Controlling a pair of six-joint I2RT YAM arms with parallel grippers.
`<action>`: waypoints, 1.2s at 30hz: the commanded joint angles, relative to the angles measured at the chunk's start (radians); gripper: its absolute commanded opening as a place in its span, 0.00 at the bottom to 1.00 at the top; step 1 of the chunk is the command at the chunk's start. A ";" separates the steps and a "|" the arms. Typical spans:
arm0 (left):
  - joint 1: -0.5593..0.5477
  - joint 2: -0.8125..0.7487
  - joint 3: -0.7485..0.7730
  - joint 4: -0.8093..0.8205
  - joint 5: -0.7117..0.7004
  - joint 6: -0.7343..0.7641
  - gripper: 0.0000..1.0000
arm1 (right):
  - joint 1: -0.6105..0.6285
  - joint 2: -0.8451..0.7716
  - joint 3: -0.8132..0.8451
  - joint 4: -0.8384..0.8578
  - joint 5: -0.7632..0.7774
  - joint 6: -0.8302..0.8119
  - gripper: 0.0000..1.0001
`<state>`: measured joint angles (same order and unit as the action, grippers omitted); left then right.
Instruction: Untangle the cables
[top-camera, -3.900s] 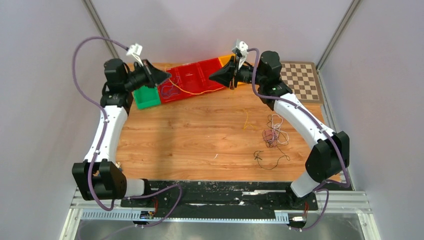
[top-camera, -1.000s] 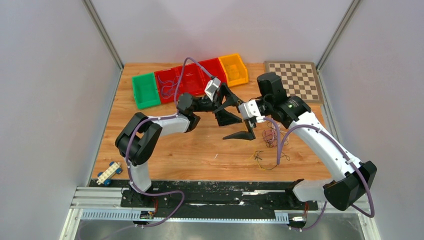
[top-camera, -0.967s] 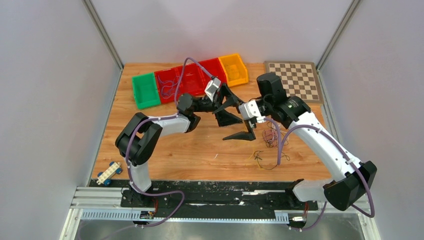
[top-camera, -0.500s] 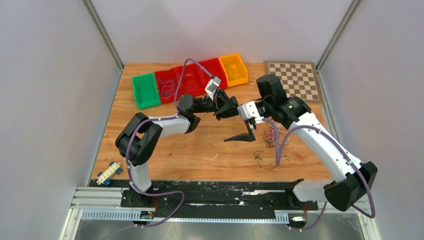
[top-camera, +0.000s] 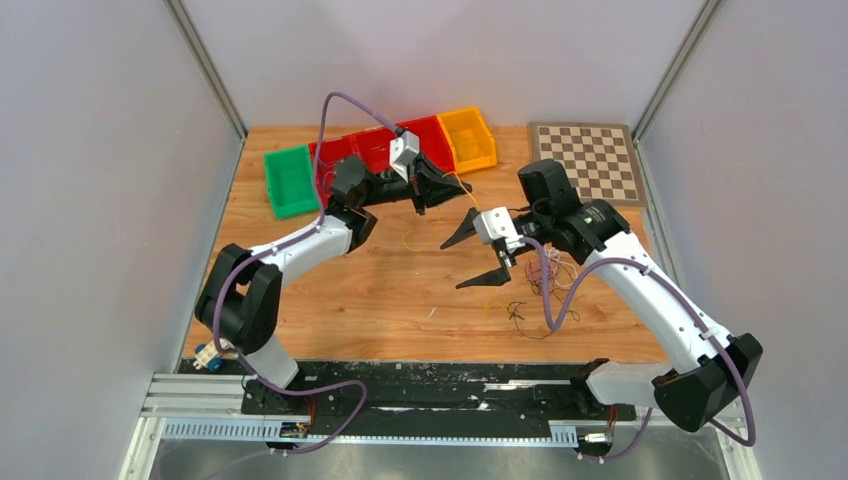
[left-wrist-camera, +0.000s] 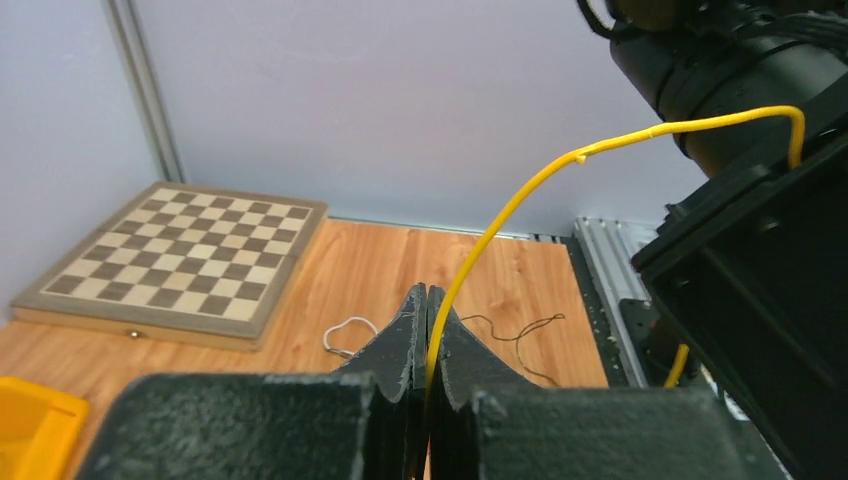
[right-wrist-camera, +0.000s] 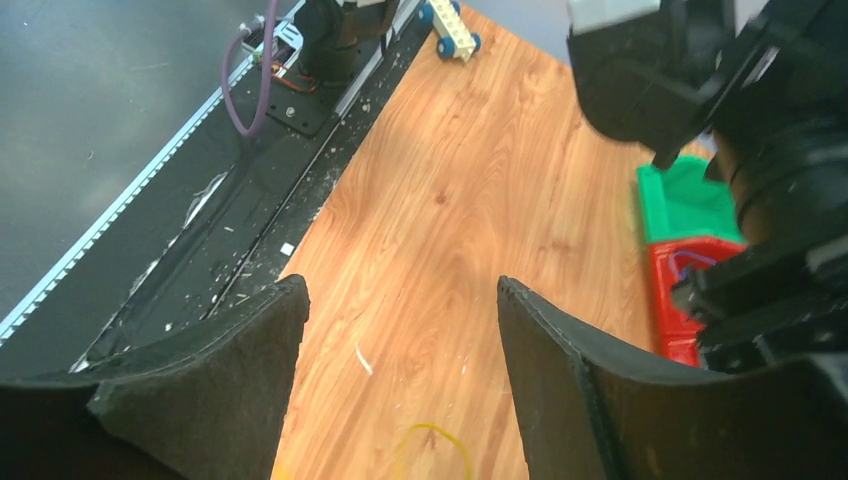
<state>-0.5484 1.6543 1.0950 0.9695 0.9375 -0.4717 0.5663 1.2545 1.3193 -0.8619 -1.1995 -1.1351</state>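
My left gripper (top-camera: 432, 190) is shut on a thin yellow cable (left-wrist-camera: 500, 215), which arcs up from between its closed fingertips (left-wrist-camera: 427, 300) toward the right arm. A loop of the yellow cable (top-camera: 411, 236) hangs over the table and shows low in the right wrist view (right-wrist-camera: 435, 440). My right gripper (top-camera: 472, 255) is open in mid-air at the table's centre, with nothing between its fingers (right-wrist-camera: 250, 340). A small tangle of cables (top-camera: 545, 270) lies on the wood under the right arm. A black cable (top-camera: 525, 320) lies nearer the front, and a white loop (left-wrist-camera: 345, 330) shows beyond the left jaws.
Green (top-camera: 290, 180), red (top-camera: 375, 150) and yellow (top-camera: 468, 138) bins line the back edge; the red one holds some wires. A chessboard (top-camera: 590, 160) sits at the back right. A toy car (right-wrist-camera: 452, 25) lies at the front left by the left arm's elbow.
The left gripper has moved to the right and shut on the yellow cable. The right gripper has opened near the centre.
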 joint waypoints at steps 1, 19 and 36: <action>0.000 -0.106 0.032 -0.102 -0.007 0.188 0.00 | -0.024 0.023 0.001 -0.047 0.028 0.040 0.72; 0.002 -0.237 0.080 -0.538 -0.017 0.406 0.00 | -0.130 0.108 0.228 0.041 0.061 0.380 0.70; 0.072 -0.167 0.180 -0.606 -0.164 0.218 0.00 | -0.140 0.079 0.150 0.280 0.158 0.613 0.00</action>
<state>-0.5129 1.4853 1.2354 0.3649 0.8223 -0.1814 0.4343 1.3506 1.4837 -0.7002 -1.0882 -0.6331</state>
